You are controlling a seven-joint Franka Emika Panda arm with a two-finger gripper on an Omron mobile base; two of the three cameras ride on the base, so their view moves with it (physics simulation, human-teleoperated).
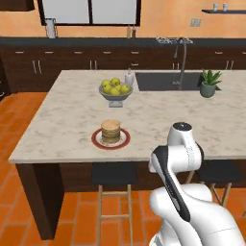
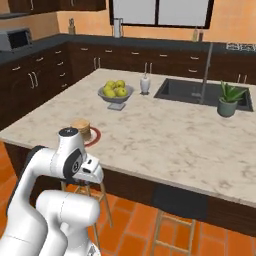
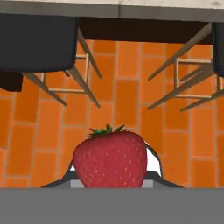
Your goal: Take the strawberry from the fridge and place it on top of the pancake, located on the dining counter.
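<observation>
Between the fingers of your pincer [image 3: 113, 181] sits the strawberry [image 3: 110, 158], red with a green leafy cap, its lower end down between the fingertips; the pincer is clamped on it. Beyond the berry, in the hand view, you are looking at orange floor tiles [image 3: 127, 100], the dark seats and slanted wooden legs of two stools [image 3: 41, 43], and the underside edge of the bench along the top.

From the left base view, your arm [image 1: 180, 158] is folded low in front of the bench [image 1: 62, 120], its hand below the stone top's edge. On that marbled top the pancake [image 1: 111, 130] stands as a short tan stack on a red-rimmed white plate [image 1: 98, 141], near the front edge and nothing on top of it. Behind it you have a bowl of yellow-green fruit [image 1: 115, 90], and further right the inset sink [image 1: 163, 80] and a small potted plant [image 1: 210, 83].
</observation>
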